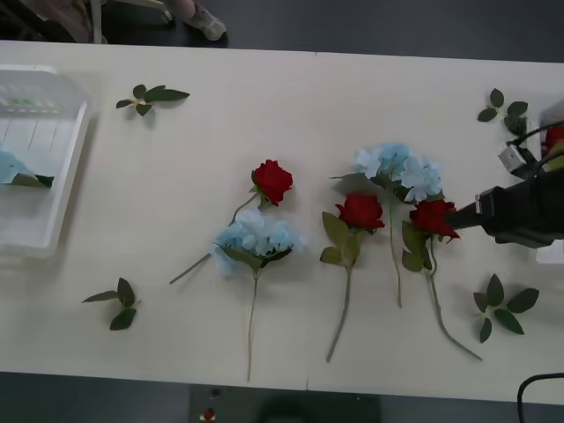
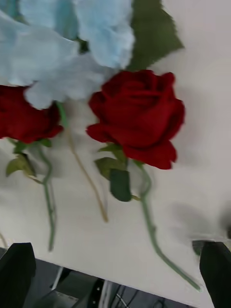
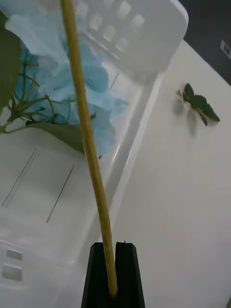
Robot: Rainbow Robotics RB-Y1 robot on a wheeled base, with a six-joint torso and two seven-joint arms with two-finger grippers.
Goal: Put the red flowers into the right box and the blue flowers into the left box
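Three red flowers lie mid-table: one (image 1: 271, 181) at the left, one (image 1: 361, 211) in the middle, one (image 1: 432, 217) at the right. My right gripper (image 1: 454, 218) hovers at the rightmost rose (image 2: 137, 115), open, its black fingers (image 2: 216, 269) wide apart with nothing between them. Two blue flowers (image 1: 256, 238) (image 1: 401, 167) lie among the roses. My left gripper (image 3: 113, 248) is shut on the yellowish stem (image 3: 86, 130) of a blue flower (image 3: 72, 82), whose head hangs over the left box (image 3: 144, 62) (image 1: 53, 176). The right box (image 1: 555, 113) peeks in at the right edge.
Loose green leaf sprigs lie at the back left (image 1: 150, 95), front left (image 1: 119, 300), back right (image 1: 502, 106) and front right (image 1: 502, 304). Long flower stems run toward the table's front edge. A cable (image 1: 538, 388) curls at the front right corner.
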